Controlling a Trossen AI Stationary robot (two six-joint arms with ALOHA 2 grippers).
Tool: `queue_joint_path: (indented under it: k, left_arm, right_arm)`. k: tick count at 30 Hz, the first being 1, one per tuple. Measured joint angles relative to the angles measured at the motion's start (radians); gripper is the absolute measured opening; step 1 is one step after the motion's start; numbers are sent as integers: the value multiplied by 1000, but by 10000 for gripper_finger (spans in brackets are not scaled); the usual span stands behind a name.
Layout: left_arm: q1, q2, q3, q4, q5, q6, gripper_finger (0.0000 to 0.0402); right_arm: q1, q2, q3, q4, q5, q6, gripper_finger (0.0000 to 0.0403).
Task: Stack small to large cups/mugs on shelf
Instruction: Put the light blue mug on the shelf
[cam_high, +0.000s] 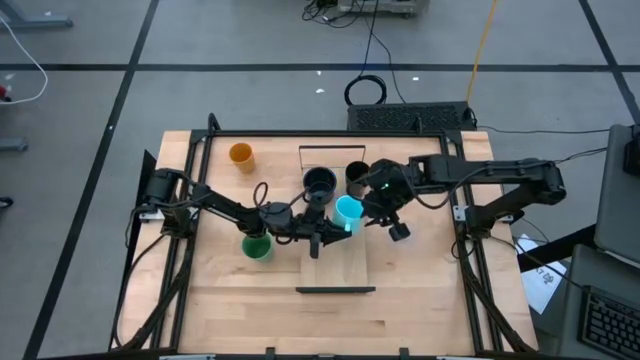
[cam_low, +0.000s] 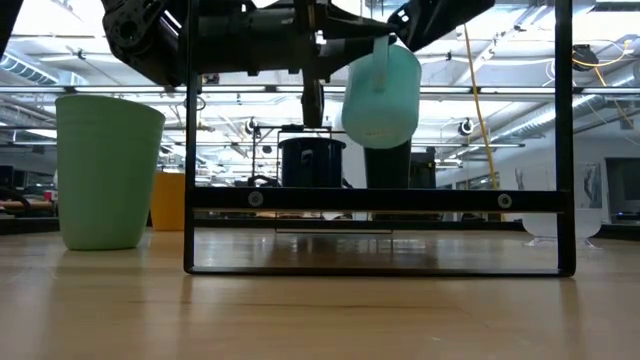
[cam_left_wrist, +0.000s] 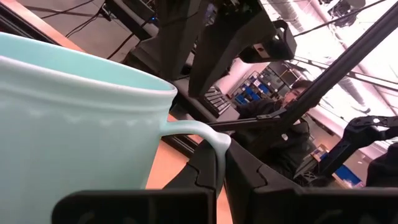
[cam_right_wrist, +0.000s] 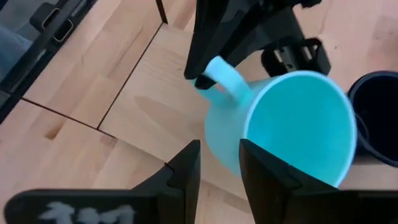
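The left gripper (cam_high: 322, 238) has its fingers pinched on the handle of the blue mug (cam_high: 348, 211), holding it in the air above the shelf (cam_high: 340, 268) at mid-bench — the right gripper (cam_high: 372, 205), fingers slightly parted, straddles the mug's rim from the other side.

High view straight down over whole light-wood tabletop (cam_high: 250, 300); low view level at its surface; both wrist views close on bright blue handled mug (cam_right_wrist: 292, 124), shared by all.

left pincer (cam_right_wrist: 202, 79) clamped, right pincer (cam_right_wrist: 219, 163) parted
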Motion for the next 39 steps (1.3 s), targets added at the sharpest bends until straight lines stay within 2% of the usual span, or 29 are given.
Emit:
queue_joint_path:
  k: [24, 27, 31, 39]
  left_arm:
    - [-16, 0, 3, 0, 2, -11, 9]
    - [-16, 0, 3, 0, 4, -18, 9]
    - [-15, 0, 4, -2, 13, -20, 9]
    - [-15, 0, 6, -5, 30, -71, 10]
  right_arm:
    - [0, 44, -26, -19, 19, -44, 102]
    - [2, 57, -27, -22, 21, -43, 85]
    - [16, 65, -27, -35, 16, -57, 19]
    - [43, 66, -28, -52, 40, -43, 4]
